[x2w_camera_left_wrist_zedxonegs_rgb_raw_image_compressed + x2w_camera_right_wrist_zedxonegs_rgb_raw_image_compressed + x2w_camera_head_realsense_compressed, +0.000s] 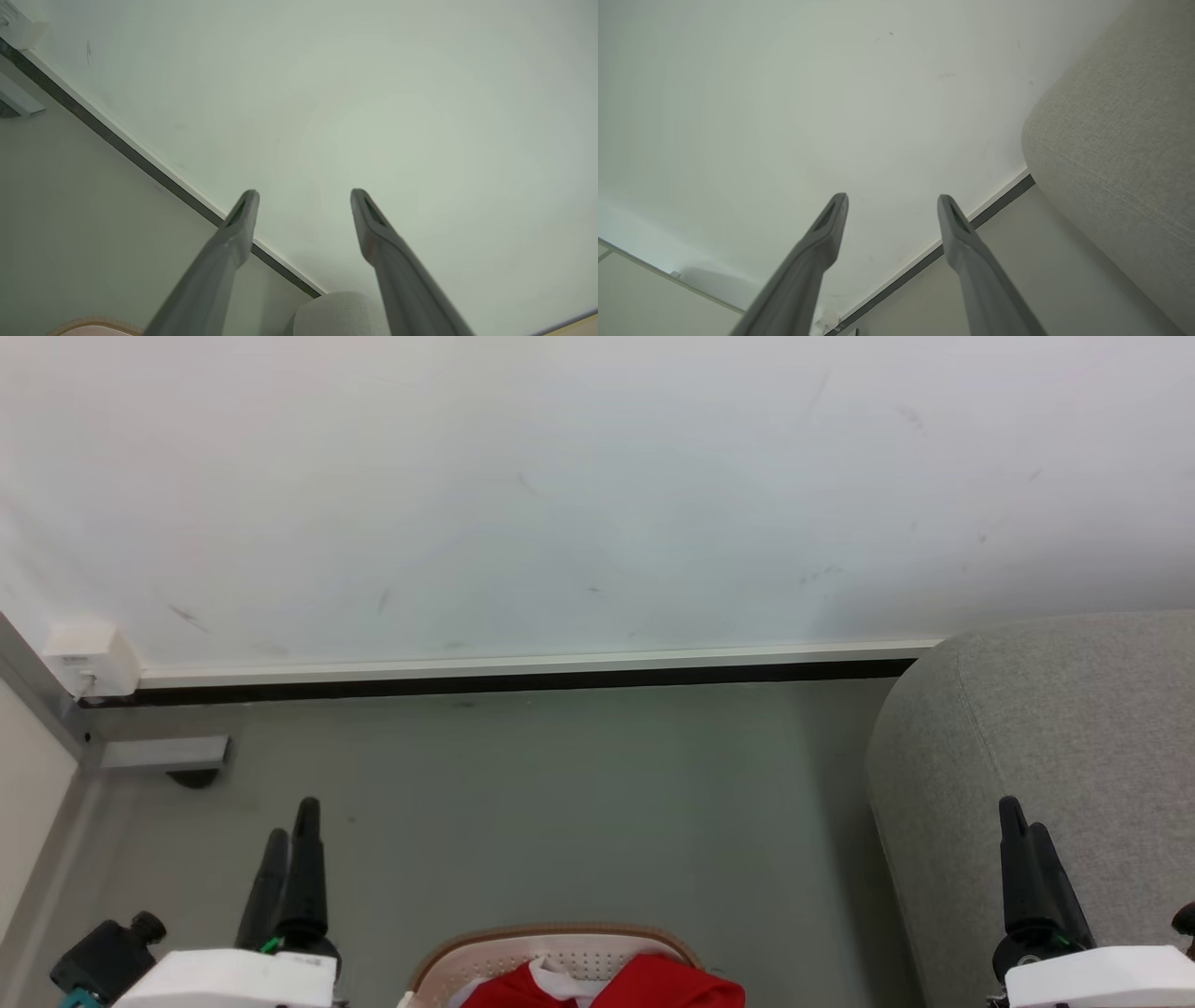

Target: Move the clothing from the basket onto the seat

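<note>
**Red clothing lies in the basket; both grippers spread and empty**

At the bottom middle of the head view sits the rounded cream-white plastic basket (551,931). Its inner wall is dotted with small perforated holes and its curved rim is tan-brown. The soft, bright red fabric clothing (677,985) lies bunched inside it, with a fold of white cloth showing between two red humps. The lower edge of the view cuts off both the basket and the garments.

To the right, apart from the basket, stands the large light grey upholstered seat (1046,737). It has a coarse woven texture and a rounded corner, and a seam runs along its edge in the right wrist view. No red fabric lies on the part that shows.

The left gripper (291,821) rises at the lower left, its two long, dark, tapering fingers parted with nothing between them. The right gripper (1022,817) stands at the lower right in front of the seat. Its fingers are likewise spread apart and empty. Each sits on a glossy white forearm.

Behind them is a smooth, dull grey-green floor (560,803). It meets a scuffed pale wall (597,476) at a white strip with a black baseboard (523,681) beneath it. A small white plastic box (89,658) sits in the left corner, above a flat grey metal bracket (163,753).
</note>
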You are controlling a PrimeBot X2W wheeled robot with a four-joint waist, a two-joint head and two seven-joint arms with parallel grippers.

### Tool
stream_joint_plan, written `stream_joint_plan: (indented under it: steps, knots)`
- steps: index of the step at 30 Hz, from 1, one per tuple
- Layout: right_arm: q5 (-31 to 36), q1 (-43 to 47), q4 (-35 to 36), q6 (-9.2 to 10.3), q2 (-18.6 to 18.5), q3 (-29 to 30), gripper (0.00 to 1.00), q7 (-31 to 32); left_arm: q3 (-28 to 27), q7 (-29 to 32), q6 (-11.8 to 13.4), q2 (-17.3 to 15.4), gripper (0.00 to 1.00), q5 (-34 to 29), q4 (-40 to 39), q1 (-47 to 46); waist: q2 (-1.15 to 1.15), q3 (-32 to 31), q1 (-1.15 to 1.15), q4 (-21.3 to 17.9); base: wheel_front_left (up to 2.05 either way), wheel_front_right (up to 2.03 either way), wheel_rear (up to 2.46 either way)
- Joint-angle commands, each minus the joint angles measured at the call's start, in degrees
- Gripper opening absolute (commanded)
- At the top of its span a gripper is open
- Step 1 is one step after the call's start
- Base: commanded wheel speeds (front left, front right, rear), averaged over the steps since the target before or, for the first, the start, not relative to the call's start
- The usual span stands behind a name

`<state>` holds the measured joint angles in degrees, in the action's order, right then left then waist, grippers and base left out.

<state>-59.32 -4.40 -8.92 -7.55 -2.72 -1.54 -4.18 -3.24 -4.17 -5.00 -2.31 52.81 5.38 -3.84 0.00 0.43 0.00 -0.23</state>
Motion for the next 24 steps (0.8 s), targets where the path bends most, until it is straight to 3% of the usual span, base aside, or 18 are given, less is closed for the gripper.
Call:
stream_joint_plan:
  steps: [1,9,24]
  knots:
    - [3.3,-1.1,0.6,0.04,-0.4,-0.2,1.0,-0.7,-0.2,-0.7,0.0,-0.5,1.0,-3.2,-1.0,0.0,0.0,0.0,0.0,-0.1,0.0,0.0,0.0]
    - [12.0,-1.5,0.9,0.05,-0.2,-0.6,1.0,-2.1,-0.2,-2.2,1.2,-0.6,1.0,-10.9,-2.2,0.2,0.0,0.1,0.0,-0.3,0.0,0.0,0.0]
    - [21.6,-1.5,1.4,0.07,-0.2,-2.0,1.0,-4.5,1.2,-4.6,2.3,-0.6,1.0,-21.1,-3.5,0.8,0.0,0.1,0.0,-0.8,0.0,0.0,0.0]
